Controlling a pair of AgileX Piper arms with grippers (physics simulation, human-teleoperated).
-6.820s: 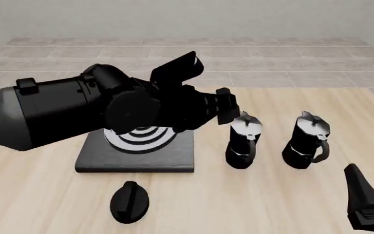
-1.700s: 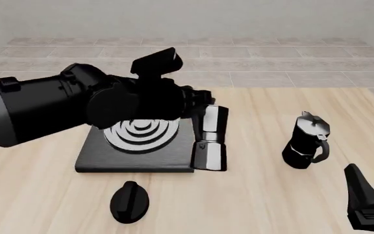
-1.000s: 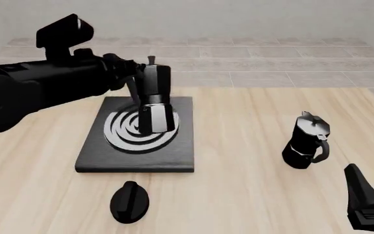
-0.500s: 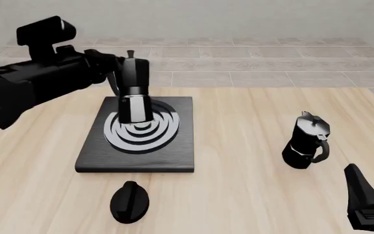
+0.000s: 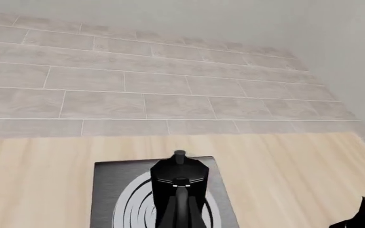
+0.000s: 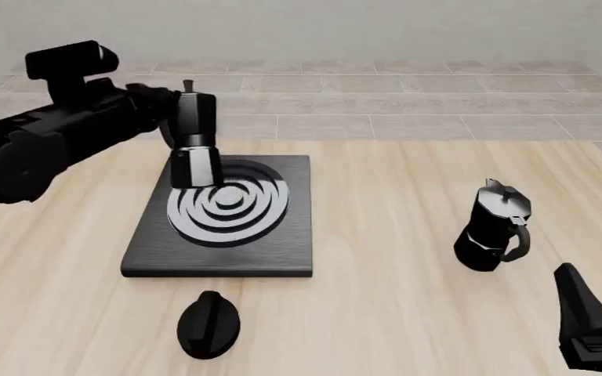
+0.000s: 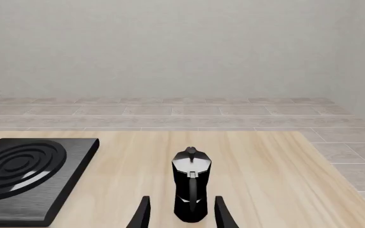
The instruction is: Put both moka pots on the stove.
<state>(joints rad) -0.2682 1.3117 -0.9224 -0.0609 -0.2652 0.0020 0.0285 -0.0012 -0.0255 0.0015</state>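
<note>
one moka pot [image 6: 194,142] is being held upright by the left gripper [image 6: 172,117], clamped on it, in the upper left of the front view, over the far left part of the stove [image 6: 280,235]; whether its base is touching the rings cannot be told. the stove is lying on the desk [image 6: 406,313] at centre left. the second moka pot [image 6: 494,227] is standing upright on the desk at the right of the frame, well apart from the stove. the right gripper [image 7: 181,213] is being kept with its fingers apart, low at the lower right corner, with the second pot seen between the fingertips in the right wrist view. a black oval knob [image 6: 208,323] is lying on the desk just in front of the stove.
</note>
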